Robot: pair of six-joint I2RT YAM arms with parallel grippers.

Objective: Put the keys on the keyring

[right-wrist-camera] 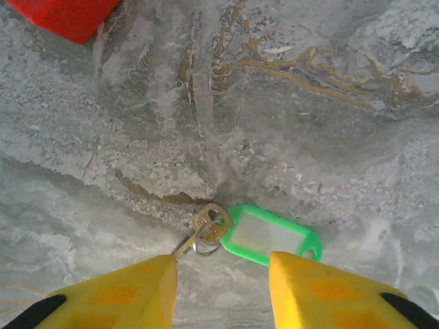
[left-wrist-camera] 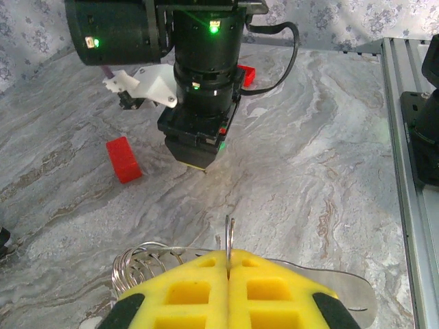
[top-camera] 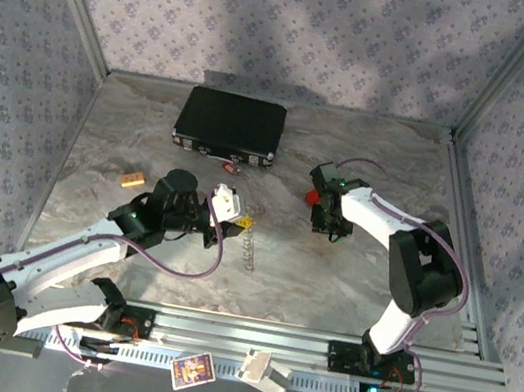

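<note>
Right wrist view has my right fingers (right-wrist-camera: 116, 295) spread apart above the counter (right-wrist-camera: 309, 103), holding nothing. The green-tagged key (right-wrist-camera: 271, 236) lies flat just ahead of the gap between them, its tag running left to right and its metal blade angling back toward the pad on the left of that view. A red block (right-wrist-camera: 65, 14) sits farther off. Left wrist view shows my left fingers (left-wrist-camera: 185, 291) clenched on the keyring (left-wrist-camera: 229, 236), whose thin loop stands upright out of the seam, facing the right arm. I judge the right arm nearer the key, so the pick falls to it, closing along the tag's long side. From above, the black case (top-camera: 229, 124) at the back is shut, its contents unseen.
</note>
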